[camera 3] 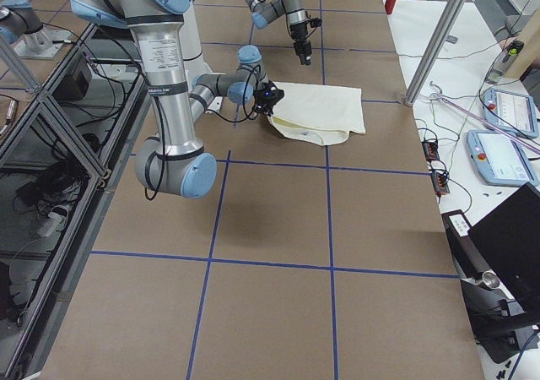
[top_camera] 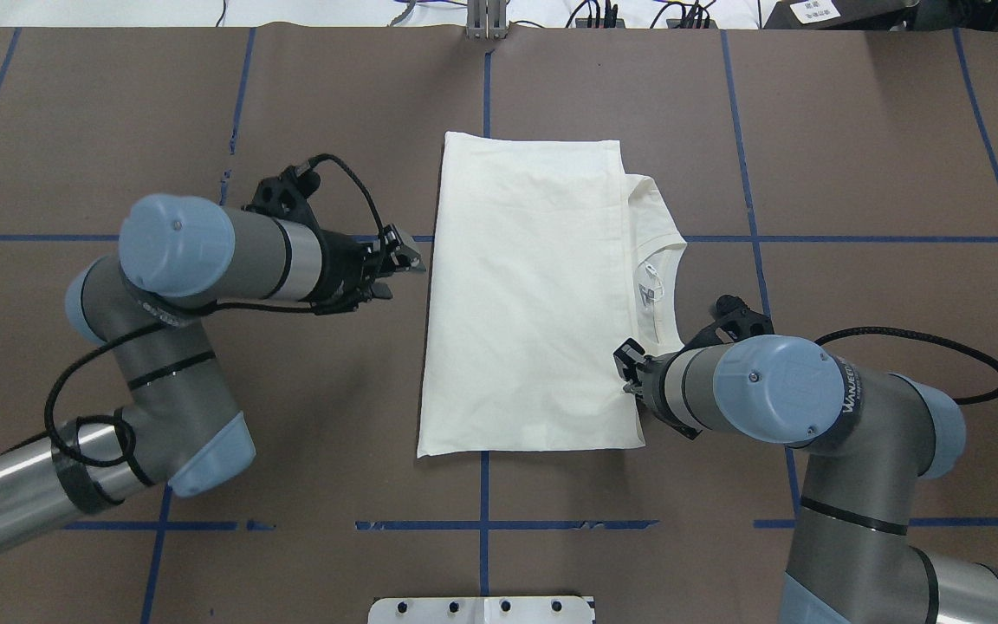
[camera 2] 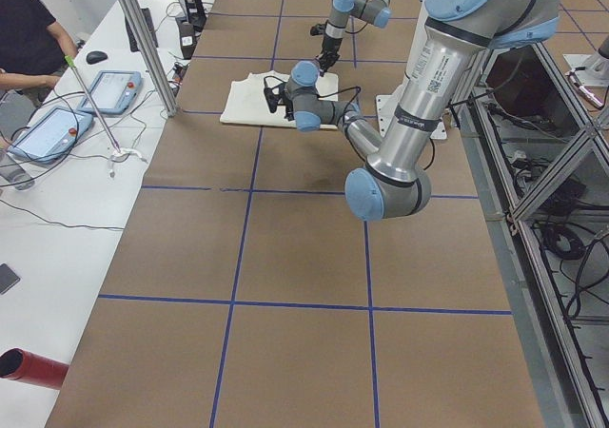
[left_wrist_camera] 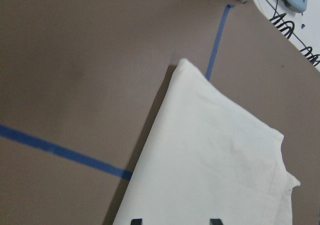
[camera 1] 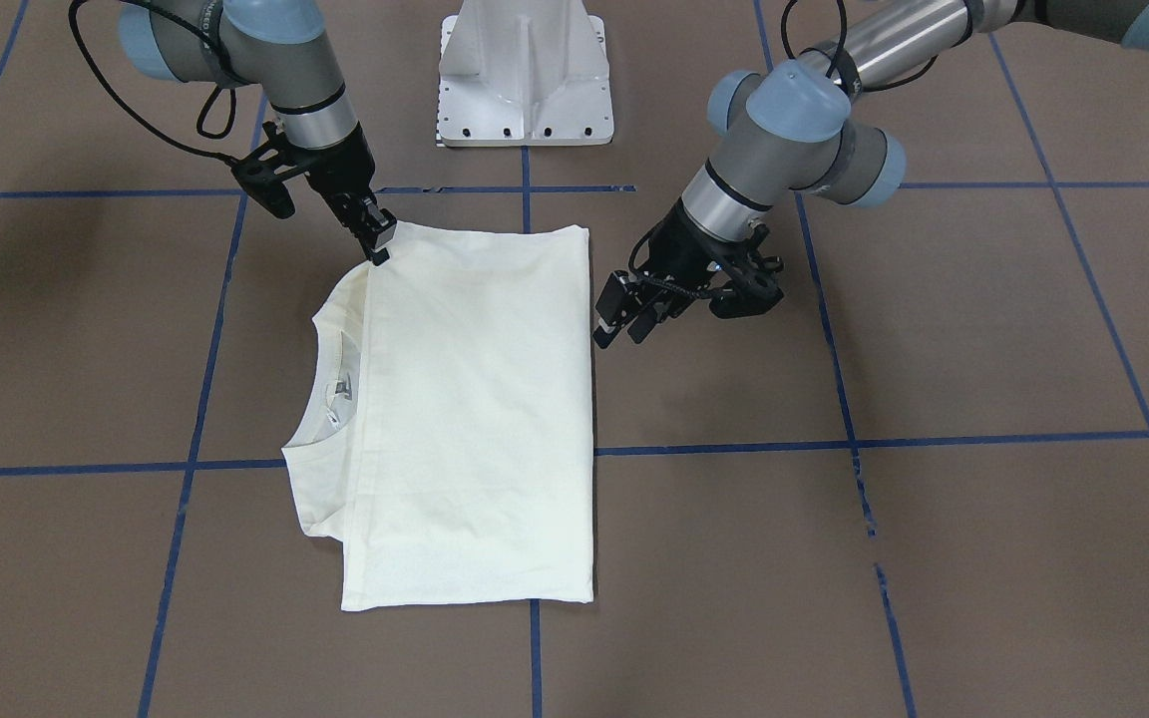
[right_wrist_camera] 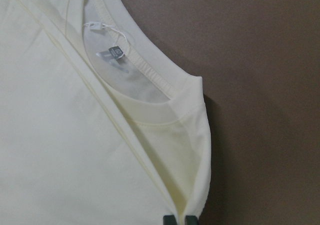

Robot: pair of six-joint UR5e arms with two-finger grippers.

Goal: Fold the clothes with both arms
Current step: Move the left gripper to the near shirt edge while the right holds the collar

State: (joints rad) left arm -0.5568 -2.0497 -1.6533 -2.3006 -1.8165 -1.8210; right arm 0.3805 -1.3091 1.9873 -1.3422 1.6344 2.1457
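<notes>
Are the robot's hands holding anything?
The right hand pinches the shirt at its edge by the shoulder. The left hand is open, holding nothing.

A band (top_camera: pixel 851 392) on the right arm (top_camera: pixel 845 485) seemingly reads "WANEED"; the neck label (right_wrist_camera: pixel 116 52) in the shirt (right_wrist_camera: pixel 55 150) is illegible.

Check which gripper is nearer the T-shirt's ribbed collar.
Right. The right gripper pinches the T-shirt edge just beside the collar; the left gripper hangs open off the opposite folded edge, across the shirt's width.

T-shirt (camera 1: pixel 475 399): plain cream | table (camera 1: pixel 983 329): brown, blue grid lines | pedestal (camera 1: pixel 525 80): white
</notes>
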